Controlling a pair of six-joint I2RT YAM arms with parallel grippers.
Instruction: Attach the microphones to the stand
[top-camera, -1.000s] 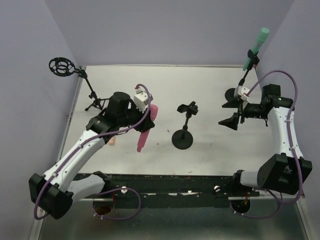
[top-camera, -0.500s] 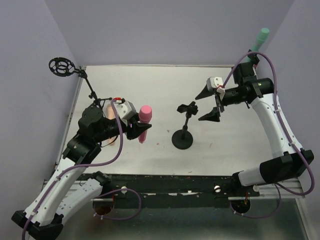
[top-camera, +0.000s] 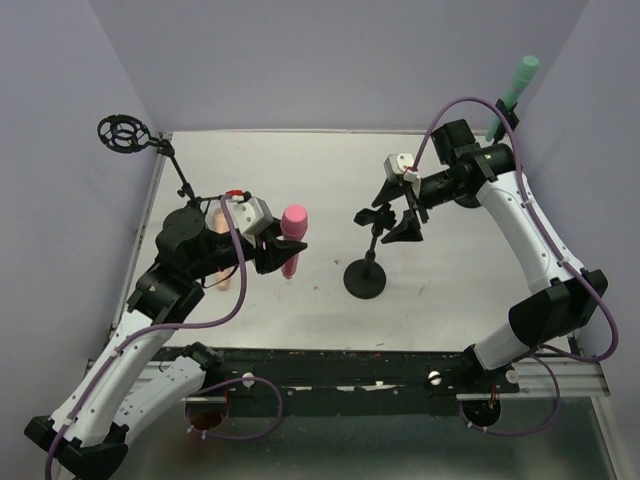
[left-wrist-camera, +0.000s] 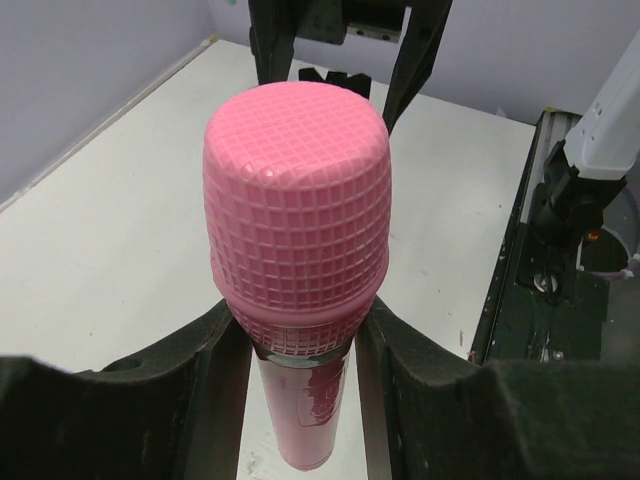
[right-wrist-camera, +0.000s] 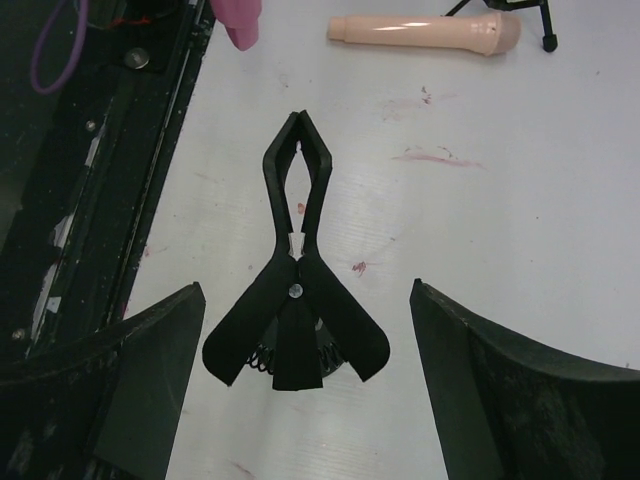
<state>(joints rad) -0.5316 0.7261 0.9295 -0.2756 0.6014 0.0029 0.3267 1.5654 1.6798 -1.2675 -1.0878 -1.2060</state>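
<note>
My left gripper is shut on the pink microphone, holding it upright just below its gridded head, left of the short black stand. The stand's spring clip is closed and empty. It lies between the spread fingers of my open right gripper, which do not touch it. The peach microphone lies flat on the table, mostly hidden behind my left arm in the top view. The mint green microphone sits clipped on the tall stand at the back right.
A tripod stand with a black ring mount stands at the back left corner. Purple walls close in the table on three sides. The black rail with the arm bases runs along the near edge.
My right arm has swung left from the back-right stand and its open fingers now straddle the middle stand's clip. My left arm has raised the pink microphone upright.
</note>
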